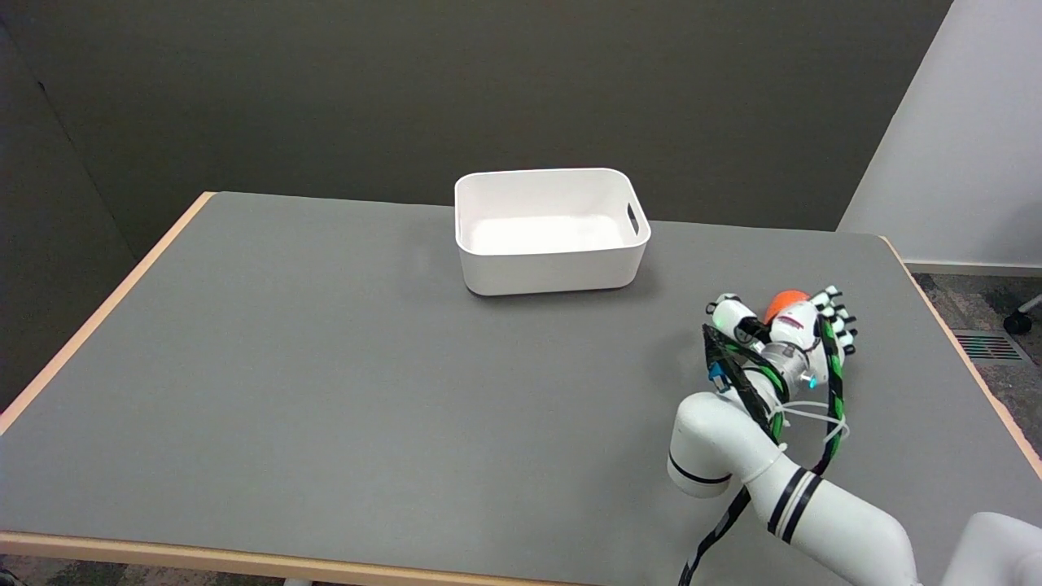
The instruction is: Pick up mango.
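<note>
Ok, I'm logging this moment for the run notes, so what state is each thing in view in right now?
mango: mostly hidden behind the hand, only an orange top showing; whether it is gripped or lifted cannot be told.
right hand: at the mango, fingers spread around it.
white bin: upright, nothing in it, standing apart from the hand.
table: bearing the bin.

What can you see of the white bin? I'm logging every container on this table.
The white bin is a rectangular tub with rounded corners, smooth and plastic-looking, with a slot handle cut into its right end wall. It stands upright and open-topped on the grey table near the far edge, and looks empty. Nothing touches it but the table.
</note>
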Robot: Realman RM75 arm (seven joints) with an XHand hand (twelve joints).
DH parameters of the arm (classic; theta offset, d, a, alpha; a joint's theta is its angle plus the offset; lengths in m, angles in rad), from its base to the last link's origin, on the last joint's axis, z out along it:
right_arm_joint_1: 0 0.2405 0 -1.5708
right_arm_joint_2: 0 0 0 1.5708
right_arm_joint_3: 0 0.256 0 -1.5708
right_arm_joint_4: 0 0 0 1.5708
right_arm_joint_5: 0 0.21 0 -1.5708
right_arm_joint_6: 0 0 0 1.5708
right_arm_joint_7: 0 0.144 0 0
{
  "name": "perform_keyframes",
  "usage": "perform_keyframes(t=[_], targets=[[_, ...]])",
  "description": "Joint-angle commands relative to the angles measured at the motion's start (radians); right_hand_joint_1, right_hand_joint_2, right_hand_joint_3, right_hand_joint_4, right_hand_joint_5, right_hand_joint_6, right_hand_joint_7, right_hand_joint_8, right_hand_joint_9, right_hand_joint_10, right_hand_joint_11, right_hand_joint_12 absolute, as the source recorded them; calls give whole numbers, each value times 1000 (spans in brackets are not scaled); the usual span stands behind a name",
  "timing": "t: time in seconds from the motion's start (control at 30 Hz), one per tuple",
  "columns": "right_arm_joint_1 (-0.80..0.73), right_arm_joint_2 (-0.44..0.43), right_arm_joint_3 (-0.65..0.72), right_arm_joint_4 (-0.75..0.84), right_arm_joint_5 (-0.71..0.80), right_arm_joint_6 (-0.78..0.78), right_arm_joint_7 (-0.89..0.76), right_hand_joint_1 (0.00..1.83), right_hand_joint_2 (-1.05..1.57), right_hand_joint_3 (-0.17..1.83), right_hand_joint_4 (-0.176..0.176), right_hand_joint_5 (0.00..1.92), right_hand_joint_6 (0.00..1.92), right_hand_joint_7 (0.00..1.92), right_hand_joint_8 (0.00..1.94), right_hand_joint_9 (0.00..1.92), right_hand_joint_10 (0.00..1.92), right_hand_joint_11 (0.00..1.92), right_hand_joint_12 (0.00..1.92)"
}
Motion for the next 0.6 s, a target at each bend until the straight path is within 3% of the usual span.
perform_keyframes(t=[0.03,0.4,0.6], targets=[[46,8,-2,-7,-101,-87,-5,456,643,886,-176,24,167,-1,159,-1,112,-1,866],[80,8,-2,98,-21,-121,3,459,644,880,-176,20,183,-1,165,-1,117,-1,864],[78,7,5,123,13,-127,3,456,763,699,-176,-1,264,-1,169,-1,129,-1,838]])
